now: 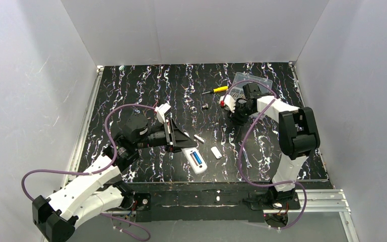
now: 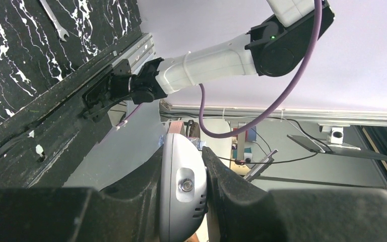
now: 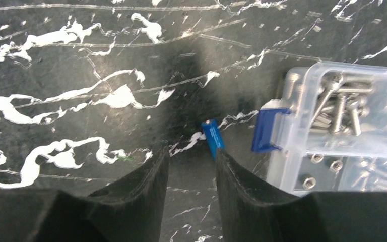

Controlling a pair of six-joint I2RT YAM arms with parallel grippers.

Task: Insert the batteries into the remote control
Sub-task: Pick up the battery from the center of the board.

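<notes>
Pickup seems the step: your right gripper (image 3: 191, 154) hangs spread, battery (image 3: 212, 139) mid-frame by one fingertip; centre on it, then close, while your left gripper (image 2: 181, 154) pinches remote (image 2: 179, 201)

remote control (image 1: 194, 160): slim white oblong, near front centre of the tabletop (image 1: 131, 91), roughly flat, back side up, long axis diagonal. Battery bay is open with blue showing inside; can't tell how many cells. Its upper-left end is clamped between the fingers of the left gripper (image 2: 181, 154).

Loose battery (image 3: 212, 138): small blue cylinder on its side on the tabletop, far right, just beside the blue latch (image 3: 267, 130) of the clear box (image 3: 342, 146), not touching it.
</notes>
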